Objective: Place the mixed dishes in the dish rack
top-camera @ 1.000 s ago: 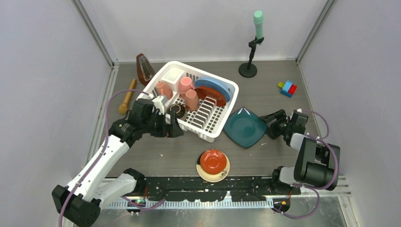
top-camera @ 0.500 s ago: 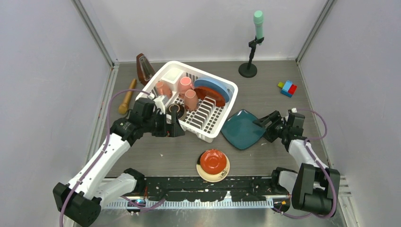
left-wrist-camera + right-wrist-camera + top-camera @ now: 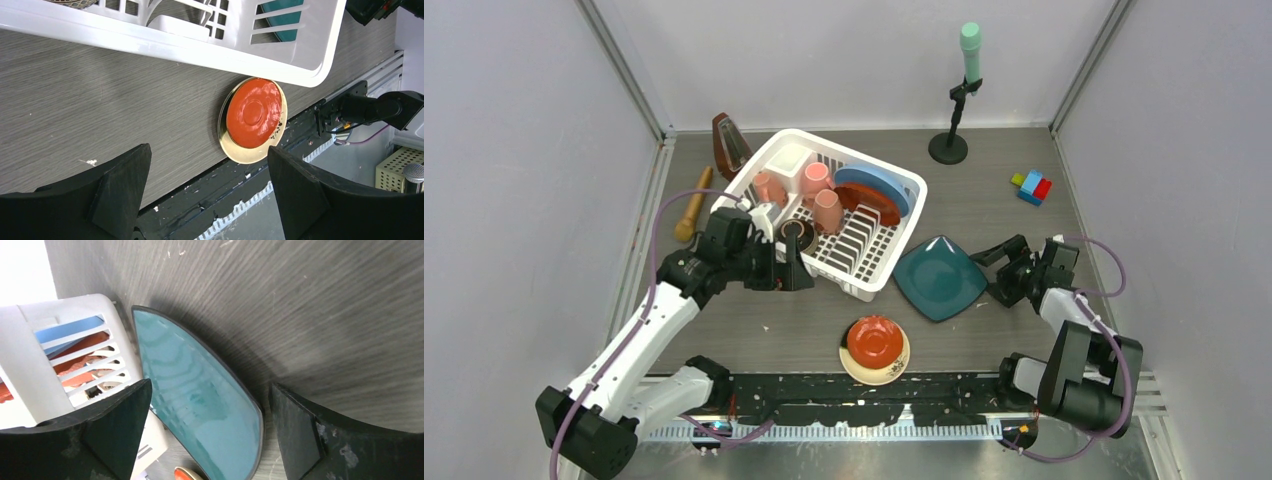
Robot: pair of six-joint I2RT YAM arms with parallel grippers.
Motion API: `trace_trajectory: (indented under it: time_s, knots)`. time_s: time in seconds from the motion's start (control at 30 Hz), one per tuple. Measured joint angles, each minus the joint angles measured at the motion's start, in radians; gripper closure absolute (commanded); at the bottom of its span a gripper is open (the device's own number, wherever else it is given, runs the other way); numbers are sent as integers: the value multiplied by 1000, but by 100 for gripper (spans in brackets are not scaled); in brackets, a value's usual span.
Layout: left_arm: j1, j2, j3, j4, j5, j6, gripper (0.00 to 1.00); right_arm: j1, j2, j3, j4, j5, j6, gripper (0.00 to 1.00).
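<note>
The white dish rack [image 3: 902, 235] is holding three pink mugs [image 3: 816, 180] beside its square cutlery cup [image 3: 789, 160], a light blue plate [image 3: 879, 185] leaning over a reddish-brown dish [image 3: 864, 208], and, at the near corner, a dark round piece [image 3: 799, 235] that is possibly a bowl. A dark teal plate [image 3: 939, 278] is lying on the table [image 3: 984, 190] just right of the rack, and a red saucer [image 3: 874, 338] is sitting on a cream saucer [image 3: 237, 152] near the front edge. The left gripper [image 3: 784, 272] is hovering at the rack's near corner, spread wide and grasping nothing. The right gripper [image 3: 1002, 272] is facing the teal plate's edge, jaws wide and empty.
</note>
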Motion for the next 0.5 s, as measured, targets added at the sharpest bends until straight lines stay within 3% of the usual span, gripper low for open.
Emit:
trace_trajectory:
  time_s: [0.3,0.5]
  knots:
    - [0,-36,-5,-4,0,-1,11,-12,201,5,252,-163,56,20]
    - [0,-32,-5,-4,0,0,11,4,224,-14,328,-192,68,22]
